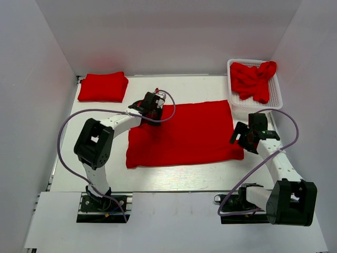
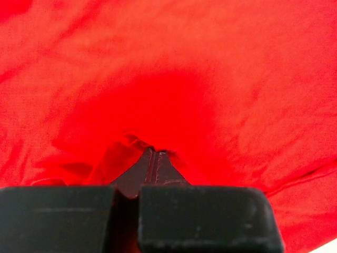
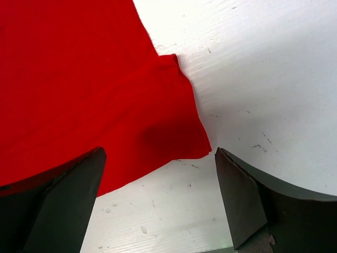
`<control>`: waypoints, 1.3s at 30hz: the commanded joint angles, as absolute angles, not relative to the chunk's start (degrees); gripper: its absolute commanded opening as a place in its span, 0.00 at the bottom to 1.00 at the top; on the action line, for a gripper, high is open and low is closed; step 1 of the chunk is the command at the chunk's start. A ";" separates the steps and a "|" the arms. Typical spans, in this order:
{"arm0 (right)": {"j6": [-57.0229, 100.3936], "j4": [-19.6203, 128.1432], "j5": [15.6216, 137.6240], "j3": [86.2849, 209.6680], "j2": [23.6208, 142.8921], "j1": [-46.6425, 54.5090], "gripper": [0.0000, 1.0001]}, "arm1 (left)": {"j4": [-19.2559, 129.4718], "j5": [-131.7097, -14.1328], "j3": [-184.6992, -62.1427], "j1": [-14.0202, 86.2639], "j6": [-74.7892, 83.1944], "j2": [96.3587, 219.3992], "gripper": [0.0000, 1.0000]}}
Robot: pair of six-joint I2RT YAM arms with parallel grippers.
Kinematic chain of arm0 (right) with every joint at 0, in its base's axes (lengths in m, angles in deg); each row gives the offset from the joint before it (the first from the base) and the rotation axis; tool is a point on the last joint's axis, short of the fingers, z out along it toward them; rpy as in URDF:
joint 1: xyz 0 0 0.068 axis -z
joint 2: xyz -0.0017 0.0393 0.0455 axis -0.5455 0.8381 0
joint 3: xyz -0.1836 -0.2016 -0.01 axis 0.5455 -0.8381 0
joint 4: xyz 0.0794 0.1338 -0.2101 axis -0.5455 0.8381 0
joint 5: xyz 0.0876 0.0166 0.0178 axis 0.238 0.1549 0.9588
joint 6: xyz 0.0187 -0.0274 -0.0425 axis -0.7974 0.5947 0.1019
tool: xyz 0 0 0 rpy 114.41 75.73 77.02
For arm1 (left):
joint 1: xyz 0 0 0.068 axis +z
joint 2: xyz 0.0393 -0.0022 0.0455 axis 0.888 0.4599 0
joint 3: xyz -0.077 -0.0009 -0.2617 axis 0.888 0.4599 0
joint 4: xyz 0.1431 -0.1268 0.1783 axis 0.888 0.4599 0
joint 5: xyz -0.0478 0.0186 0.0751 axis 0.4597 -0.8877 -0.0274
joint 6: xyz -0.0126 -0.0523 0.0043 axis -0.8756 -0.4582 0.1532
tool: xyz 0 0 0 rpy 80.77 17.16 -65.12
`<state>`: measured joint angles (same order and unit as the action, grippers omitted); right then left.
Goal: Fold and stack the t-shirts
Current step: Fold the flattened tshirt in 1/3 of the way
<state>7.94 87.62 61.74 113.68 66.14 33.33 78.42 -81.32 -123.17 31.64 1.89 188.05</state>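
A plain red short-sleeved fabric t-shirt (image 1: 184, 134) lies spread flat in the middle of the white worktop (image 1: 89, 171). The left pincer (image 1: 151, 109) sits at its far left corner, jaws closed tight on a small pucker of the cloth. The right pincer (image 1: 239, 136) hovers over the near right corner, jaws spread wide, holding nothing. A folded red t-shirt (image 1: 102, 87) rests at the far left; crumpled red t-shirts (image 1: 254, 79) fill a white plastic mesh basket (image 1: 251, 107) at the far right.

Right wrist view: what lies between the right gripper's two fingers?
A corner of the spread t-shirt, with bare table beside it, shown in the right wrist view; the right gripper stands open.
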 commanded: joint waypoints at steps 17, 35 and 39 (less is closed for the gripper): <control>7.49 88.91 58.44 116.64 67.83 33.15 0.90 | 69.16 -64.76 -131.40 31.33 21.05 195.85 0.09; 10.74 88.65 62.65 125.69 66.16 31.04 0.90 | 78.47 -87.58 -141.51 33.00 22.01 194.26 0.95; 10.05 88.74 61.42 127.80 67.74 30.86 0.90 | 79.18 -98.20 -142.83 33.62 28.51 196.37 0.95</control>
